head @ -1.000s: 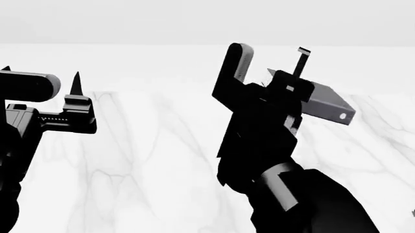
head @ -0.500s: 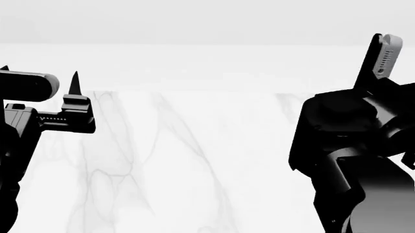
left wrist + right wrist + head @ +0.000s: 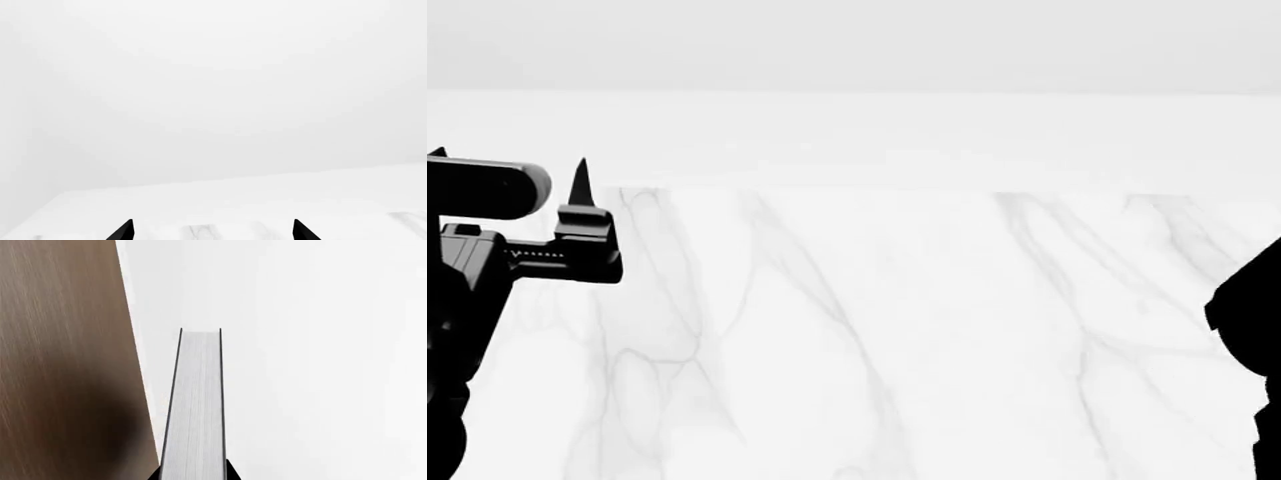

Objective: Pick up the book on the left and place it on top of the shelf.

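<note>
Shelf (image 3: 67, 360): brown wood-grained board filling one side of the right wrist view, a dark shadow across the part nearest the camera; only this one flat face shows, and it appears in no other view; its place relative to the table cannot be told.

Table (image 3: 868, 330): white marble top with grey veins, spanning the head view from side to side; its far edge runs straight across below a plain pale wall; a strip of the same top and its far edge show low in the left wrist view.

Left arm (image 3: 461, 300): black, at the table's left edge in the head view, reaching over the left side of the top.

Book (image 3: 195, 410): dark covers seen edge-on as two thin lines, white page edges between them facing the camera; held clear of the shelf, just beside the board with a pale gap between them; not visible in the head view.

Right gripper (image 3: 193, 475): only dark finger bases show, one on each cover of the book, clamped on it.

Left gripper (image 3: 212, 231): two black pointed fingertips set well apart, nothing between them; spread and holding nothing.
</note>
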Motion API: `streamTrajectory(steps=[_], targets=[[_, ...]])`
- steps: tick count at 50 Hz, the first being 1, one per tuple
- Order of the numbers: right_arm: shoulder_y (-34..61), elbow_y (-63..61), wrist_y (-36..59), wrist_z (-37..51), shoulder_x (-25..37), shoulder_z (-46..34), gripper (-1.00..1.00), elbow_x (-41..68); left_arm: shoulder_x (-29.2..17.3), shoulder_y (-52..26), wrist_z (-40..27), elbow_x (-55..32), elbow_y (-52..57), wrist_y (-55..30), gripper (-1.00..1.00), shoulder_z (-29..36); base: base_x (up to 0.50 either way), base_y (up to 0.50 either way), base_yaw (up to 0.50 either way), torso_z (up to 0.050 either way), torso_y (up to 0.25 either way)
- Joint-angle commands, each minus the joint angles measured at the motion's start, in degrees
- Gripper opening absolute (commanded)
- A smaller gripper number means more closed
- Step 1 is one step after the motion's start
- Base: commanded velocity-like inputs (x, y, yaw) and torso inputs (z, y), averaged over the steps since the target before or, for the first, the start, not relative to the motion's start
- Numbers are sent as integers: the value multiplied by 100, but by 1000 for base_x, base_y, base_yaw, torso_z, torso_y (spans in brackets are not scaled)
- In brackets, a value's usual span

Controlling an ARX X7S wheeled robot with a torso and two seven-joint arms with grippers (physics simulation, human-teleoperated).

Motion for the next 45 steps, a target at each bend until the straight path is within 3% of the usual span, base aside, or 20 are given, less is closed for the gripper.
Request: streamTrajectory(steps=[1,12,45], targets=[[-185,-4,-251,1098,516,418,-100,-488,-20,30,-8,0,-53,61,100,26,0,0,0,0,0],[-213,-6,-877,1543,614,1330,-100,-428,-47,46,-25,-13,-65,83,100,25,0,0,1,0,1],[-410,-4,-1851,864,404,1714,-100,-605,-62,64,-75,-45,-103,130,100,111,3,-2,2,0,0]])
